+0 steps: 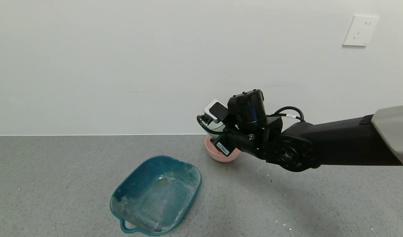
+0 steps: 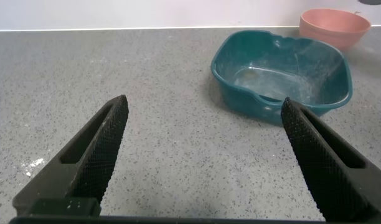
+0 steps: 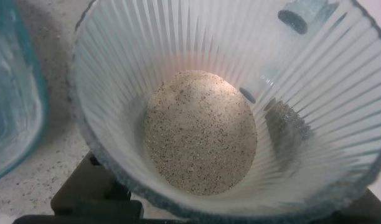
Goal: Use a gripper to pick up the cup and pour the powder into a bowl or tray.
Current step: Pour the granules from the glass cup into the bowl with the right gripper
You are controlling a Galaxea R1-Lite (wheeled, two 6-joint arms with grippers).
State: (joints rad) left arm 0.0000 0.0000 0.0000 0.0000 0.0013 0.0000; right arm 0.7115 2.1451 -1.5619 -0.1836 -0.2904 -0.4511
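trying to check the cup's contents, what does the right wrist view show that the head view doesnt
Only the right wrist view looks down into the ribbed cup, showing speckled beige powder heaped at its bottom.

Only the head view shows the right pincer raised above the pink bowl, the whole teal tray's loop handle, and the wall socket.

Both show the cup held in the right pincer and part of the teal tray on the grey speckled counter.

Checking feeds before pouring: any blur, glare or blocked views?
Head view: sharp, even light; the right gripper hides most of the cup. Right wrist view: cup fills it, rim soft, powder clear. Left wrist view: tray clear, no glare.
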